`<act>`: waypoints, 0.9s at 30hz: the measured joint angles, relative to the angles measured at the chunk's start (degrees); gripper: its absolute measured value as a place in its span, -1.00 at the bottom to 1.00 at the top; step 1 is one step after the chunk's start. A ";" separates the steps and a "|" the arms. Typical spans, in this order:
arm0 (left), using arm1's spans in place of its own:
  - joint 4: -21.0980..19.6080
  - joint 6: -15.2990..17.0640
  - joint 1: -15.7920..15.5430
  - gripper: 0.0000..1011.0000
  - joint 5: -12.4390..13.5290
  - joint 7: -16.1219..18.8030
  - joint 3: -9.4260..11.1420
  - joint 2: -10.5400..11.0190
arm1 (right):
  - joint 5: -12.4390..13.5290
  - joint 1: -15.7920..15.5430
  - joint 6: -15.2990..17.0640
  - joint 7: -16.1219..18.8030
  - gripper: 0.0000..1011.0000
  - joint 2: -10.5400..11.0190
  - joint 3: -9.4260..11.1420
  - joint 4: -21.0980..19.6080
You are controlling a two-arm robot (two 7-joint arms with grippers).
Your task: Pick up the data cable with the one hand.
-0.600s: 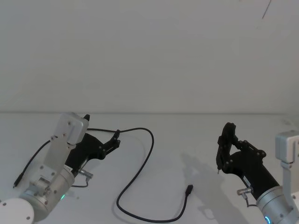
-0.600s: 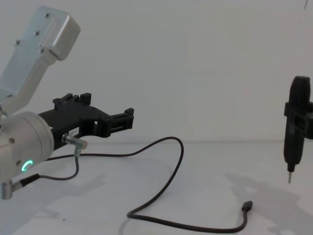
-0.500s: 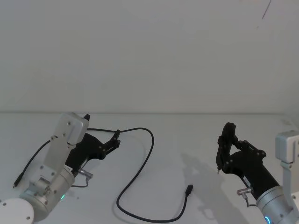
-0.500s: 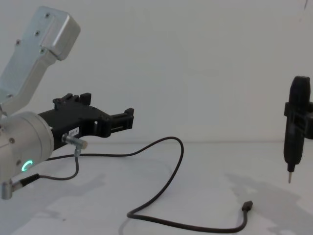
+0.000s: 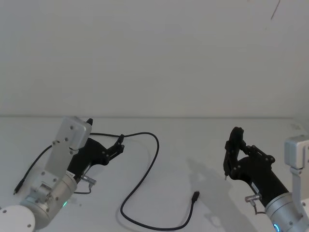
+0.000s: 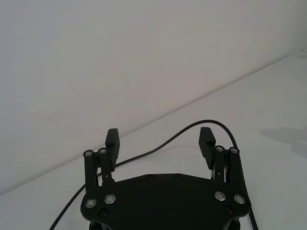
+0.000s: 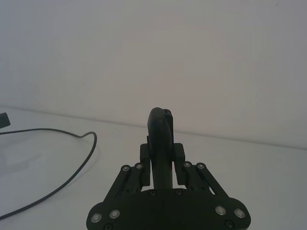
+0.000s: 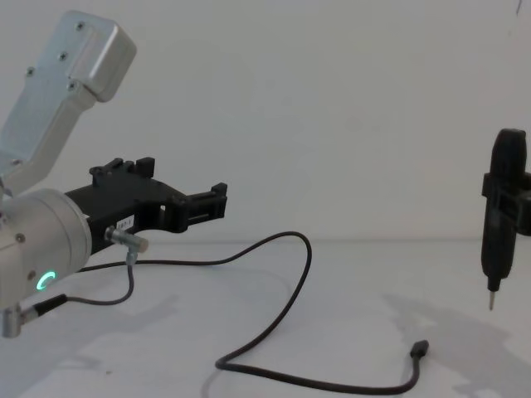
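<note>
Long thin black data cable (image 5: 158, 145): likely light, limp; take mid-run by black left tool (image 5: 120, 143), spread wide. Right tool (image 7: 162, 154), parked right, pinches slim black pen (image 8: 498, 207).

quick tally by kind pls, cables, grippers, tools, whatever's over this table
data cable: 1
grippers: 2 (left gripper open, right gripper shut on the tool)
pen-like tool: 1
total: 4
</note>
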 joint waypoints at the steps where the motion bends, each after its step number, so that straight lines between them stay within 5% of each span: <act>1: 0.00 0.00 0.00 0.98 0.00 0.00 0.00 0.00 | 0.00 0.00 0.00 0.00 -0.44 0.00 0.00 0.00; 27: 0.01 0.00 0.00 0.98 0.00 0.00 0.00 0.00 | 0.00 0.00 0.00 0.00 -0.44 0.00 0.00 0.00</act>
